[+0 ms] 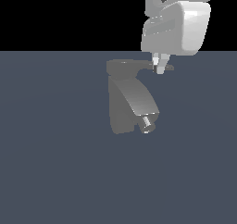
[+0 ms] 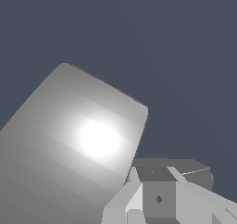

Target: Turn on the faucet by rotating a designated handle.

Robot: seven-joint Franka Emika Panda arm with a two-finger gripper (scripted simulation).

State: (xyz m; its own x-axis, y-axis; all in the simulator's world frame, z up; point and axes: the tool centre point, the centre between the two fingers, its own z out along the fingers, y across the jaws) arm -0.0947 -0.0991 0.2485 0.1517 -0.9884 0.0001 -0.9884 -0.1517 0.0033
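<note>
Gripper (image 2: pixel 157 201): pale fingers (image 1: pixel 160 65) nearly together, straddling the handle blade; a firm clasp cannot be told.
Handle (image 1: pixel 169 67): thin dark grey lever, projecting sideways from the cap toward the exterior view's right, its tip showing just past the fingers.
Faucet (image 1: pixel 125 105): grey metal, upright on the floor, centre of the exterior view.
Spout (image 1: pixel 139 100): broad, curving downward; brightly lit and large in the wrist view.
Nozzle (image 1: pixel 147 123): small ribbed silver tip at the spout's end.
Floor (image 1: pixel 51 172): flat slate-blue surface.
</note>
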